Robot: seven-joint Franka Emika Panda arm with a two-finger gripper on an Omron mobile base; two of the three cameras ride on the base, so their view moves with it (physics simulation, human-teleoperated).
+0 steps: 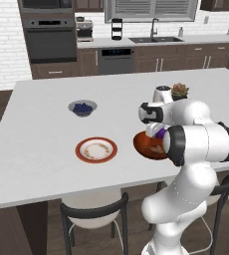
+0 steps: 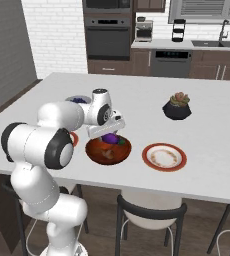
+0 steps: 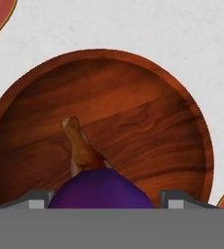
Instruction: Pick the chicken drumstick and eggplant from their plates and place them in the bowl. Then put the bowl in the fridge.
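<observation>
Hovering over a wide white surface (image 1: 37,149) in a simulated kitchen, the robot's arm reaches its pincer (image 2: 109,131) down above the brown bowl (image 2: 108,151), which sits near the surface's front edge, between two red-rimmed plates. The nearer plate (image 2: 163,156) lies just beside the bowl toward the right-hand end of the front edge and looks bare but for a faint smear; the other plate (image 1: 96,149) rests farther along the same edge and is likewise bare of food. The eggplant (image 2: 110,138) hangs between the pincer's spread jaws directly over the bowl, its purple bulk crowding the bottom of the hand view; the jaws stand wide, and they appear to be grasping the eggplant rather than hanging free, though the contact itself is hard to make out. The chicken drumstick (image 3: 80,146) already lies on the floor of the bowl, partly under the eggplant. A small grey bowl of berries (image 1: 82,107) and a potted plant (image 2: 177,106) stand farther back on the surface, well apart from the work.

By these signs the second food item is at the point of delivery: the next move calls for letting the eggplant drop into the bowl and lifting clear. After that the bowl itself must be gripped, probably by its rim, and carried level to the fridge.
</observation>
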